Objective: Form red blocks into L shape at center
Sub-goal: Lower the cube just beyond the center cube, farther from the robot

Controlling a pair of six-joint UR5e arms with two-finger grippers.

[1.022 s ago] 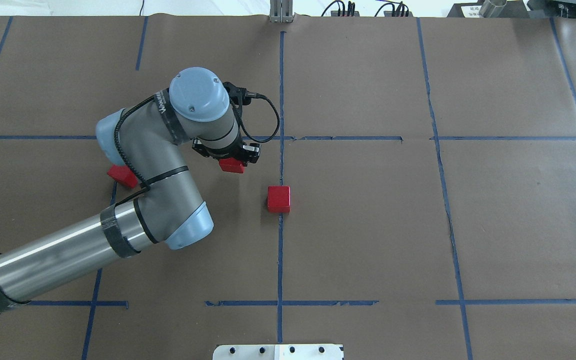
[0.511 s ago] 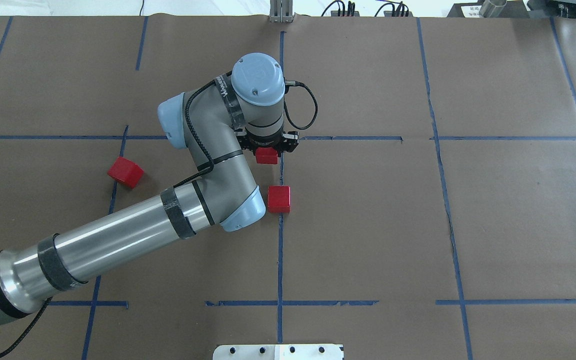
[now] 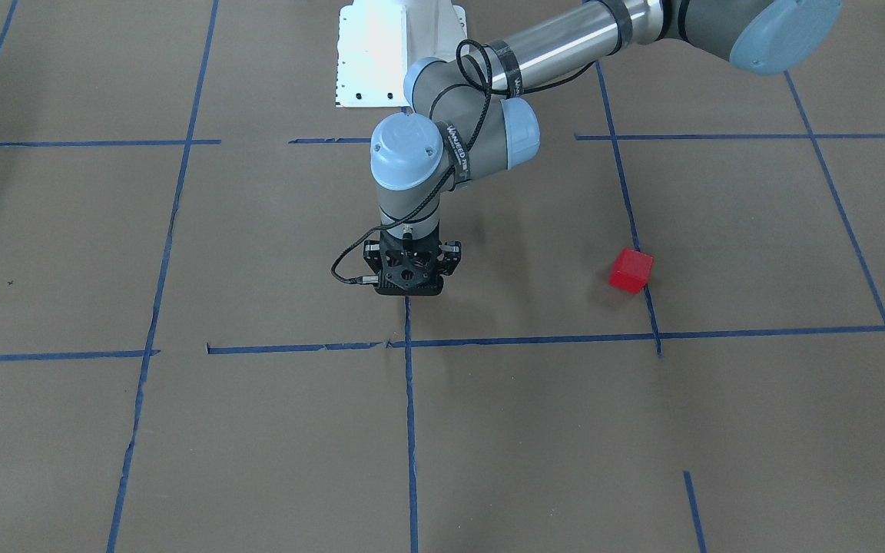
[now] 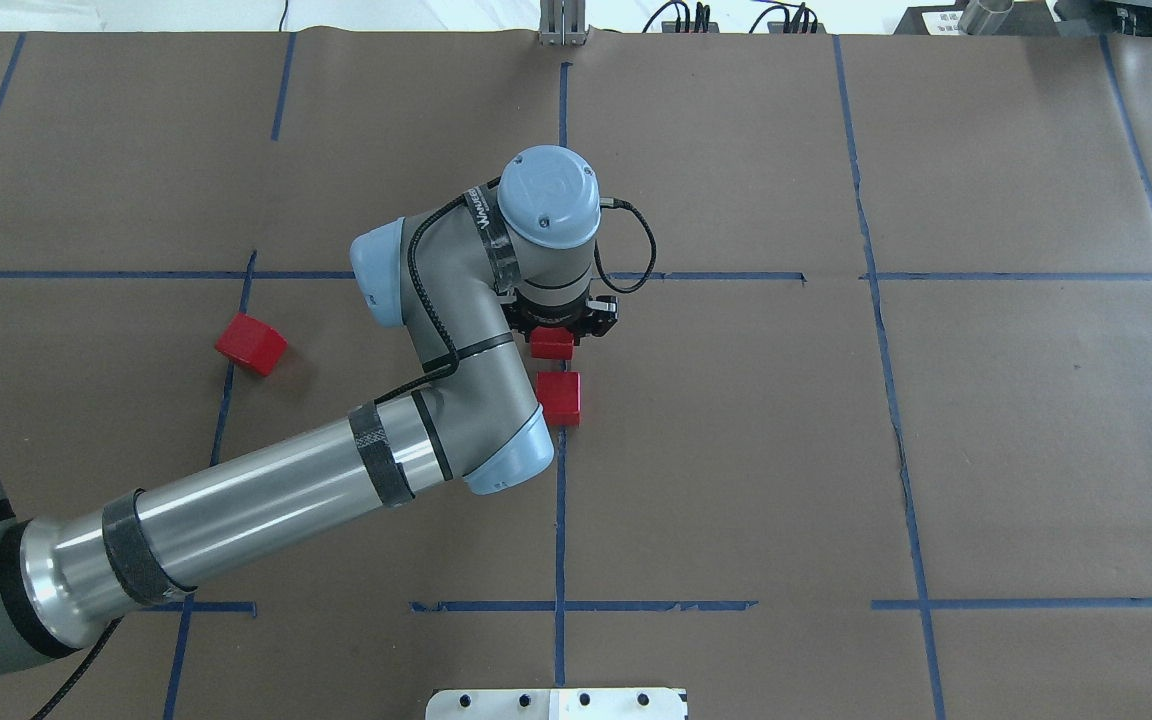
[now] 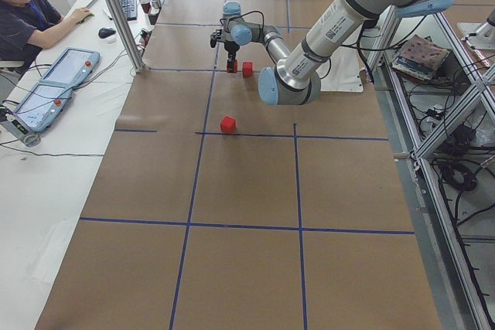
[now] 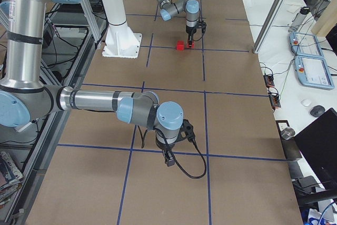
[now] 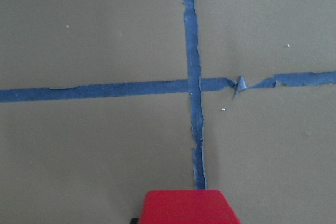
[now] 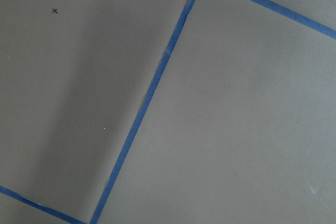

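Evidently the left jaws clamp a red block just beside the resting block on the centre stripe, starting the L; the right jaws are empty, though whether open or closed I cannot tell

Matte red blocks, dull brown paper, blue tape, shiny metal arm tube

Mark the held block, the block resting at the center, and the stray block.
held block (image 4: 552, 345): overhead view, its visible red face just below the wrist.
center block (image 4: 559, 394): overhead view, middle of its top face.
stray block (image 4: 250, 340): overhead view, middle of its top face.
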